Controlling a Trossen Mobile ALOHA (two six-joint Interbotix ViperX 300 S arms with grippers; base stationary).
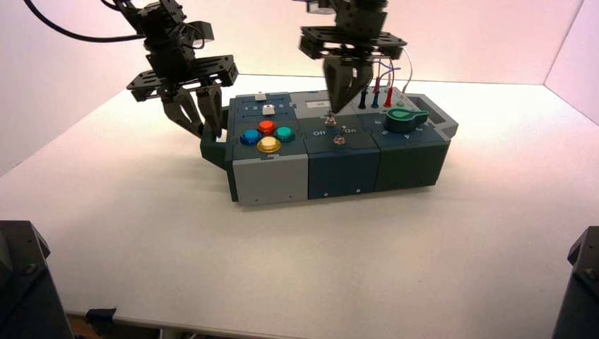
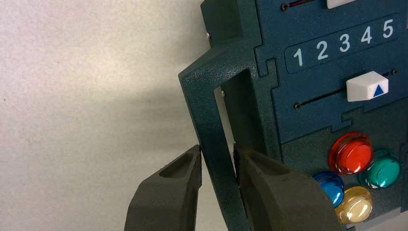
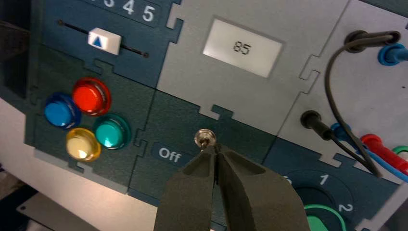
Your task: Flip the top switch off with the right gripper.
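Nearest the camera, dark metal pieces (image 1: 27, 282) fill the lower left and lower right corners of the high view, both cut off by the frame. Up at top centre, the right gripper (image 1: 333, 111) is closed, its tips right at the top switch (image 1: 330, 120). In the right wrist view those tips cover part of its little lever, so I can't tell which way it leans, and they hide the lower switch (image 1: 340, 139) altogether; the high view does show that one, near the box's middle. Only the right wrist view lets me read "85" on the display (image 3: 243, 47). The green knob (image 3: 316, 222) is cut off along its bottom edge. The left gripper (image 1: 213, 134), upper left in the high view, grips the handle (image 2: 211, 125) on the box's left end, one finger either side. Four coloured buttons (image 1: 268, 136) sit between there and the switches. Wires (image 1: 387, 78) rise at upper right, partly behind the right arm.
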